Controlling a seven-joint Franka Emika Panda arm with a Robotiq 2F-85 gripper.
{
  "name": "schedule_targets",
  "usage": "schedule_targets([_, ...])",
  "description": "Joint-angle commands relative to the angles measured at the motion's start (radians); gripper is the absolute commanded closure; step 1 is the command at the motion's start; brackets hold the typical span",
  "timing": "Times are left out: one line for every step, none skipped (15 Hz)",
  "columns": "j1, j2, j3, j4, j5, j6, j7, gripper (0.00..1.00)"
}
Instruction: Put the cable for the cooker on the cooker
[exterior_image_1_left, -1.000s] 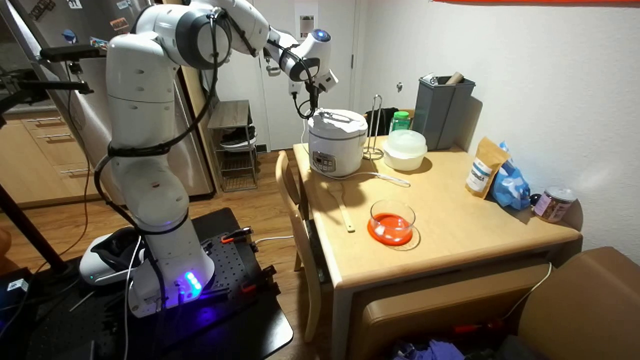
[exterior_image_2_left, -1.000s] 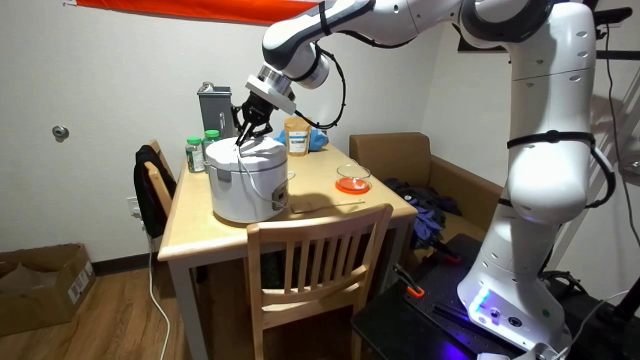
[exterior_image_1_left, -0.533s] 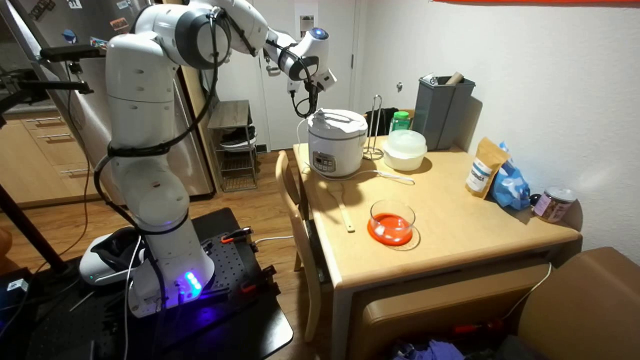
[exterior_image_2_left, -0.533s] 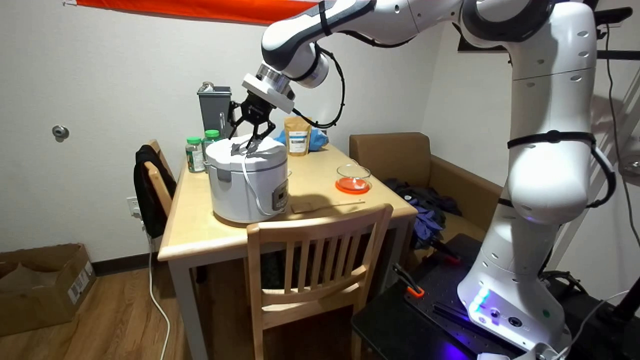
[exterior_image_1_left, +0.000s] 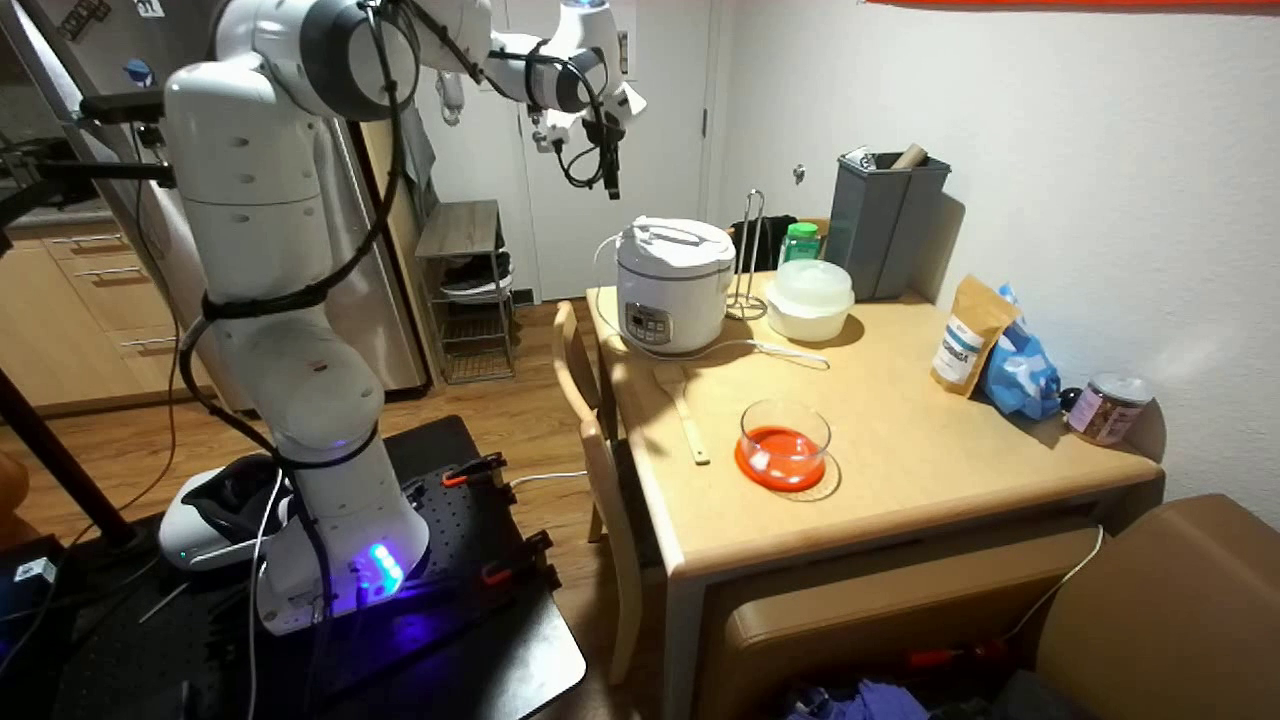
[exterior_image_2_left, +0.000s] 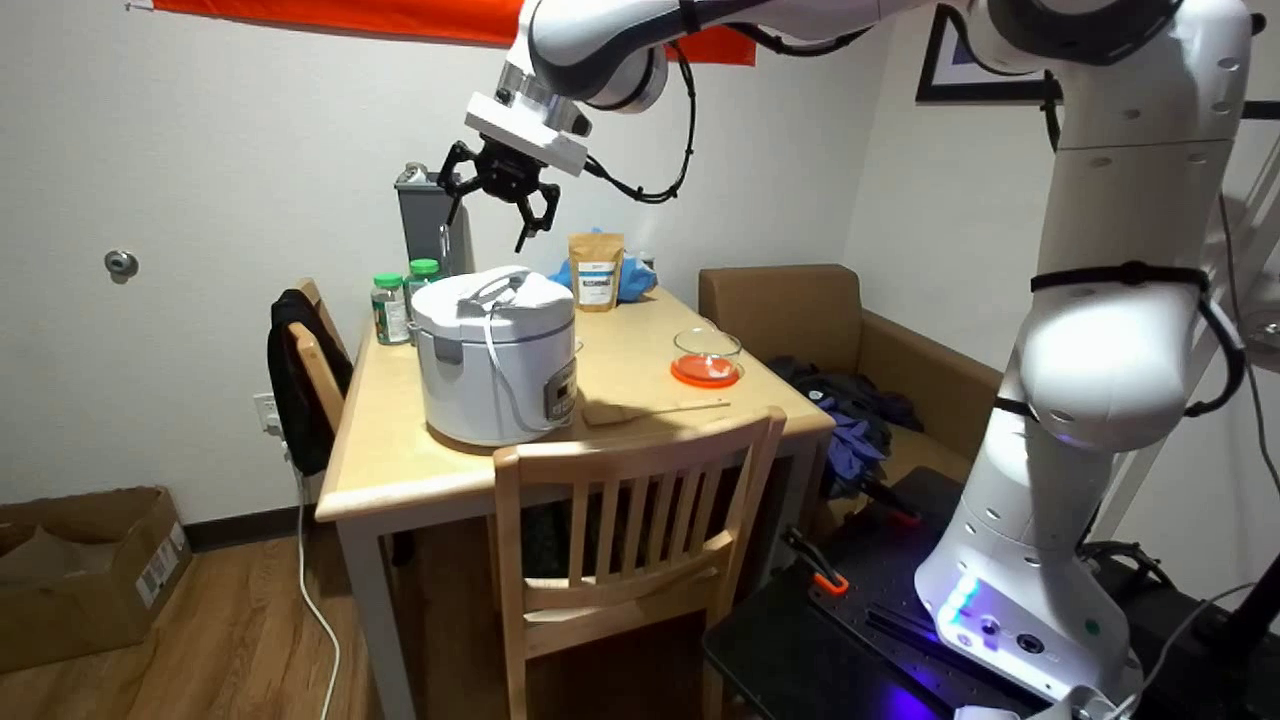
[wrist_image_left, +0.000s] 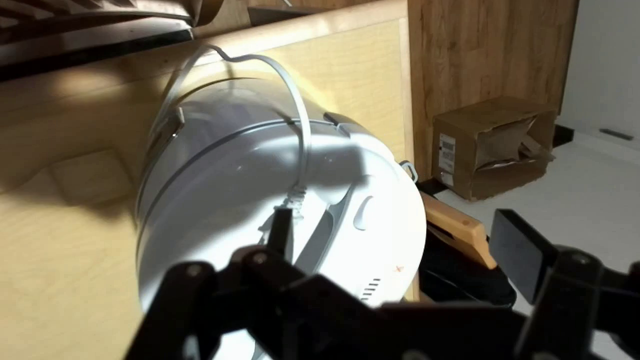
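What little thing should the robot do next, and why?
Probably back the gripper gently away from the cooker. It stands open and empty above it, and one end of the cable appears to rest on the lid, so letting it be seems wise, though another stretch lies on the table.

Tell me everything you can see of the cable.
Thin, whitish, flexible cable, plastic by its look. Its ribbed end lies on the lid of the cooker; past the ribs the wrist view is partly blocked. From there it bows over the lid's edge, drops in a loose loop beside the cooker, runs round its front and lies on the table. The tip there is hard to make out. The gripper hangs open above, apart from it.
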Motion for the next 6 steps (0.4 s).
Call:
schedule_targets([0.033, -0.083, 0.012, 0.037, -0.169, -0.171, 0.164, 0.00])
schedule_targets([0.037, -0.091, 0.024, 0.060, -0.213, -0.228, 0.201, 0.00])
schedule_targets([0.038, -0.096, 0.039, 0.078, -0.231, -0.270, 0.214, 0.00])
schedule_targets([0.019, -0.082, 0.039, 0.052, -0.189, -0.203, 0.167, 0.00])
schedule_targets([0.022, -0.092, 0.048, 0.064, -0.206, -0.235, 0.184, 0.00])
schedule_targets([0.024, -0.097, 0.053, 0.070, -0.211, -0.248, 0.190, 0.00])
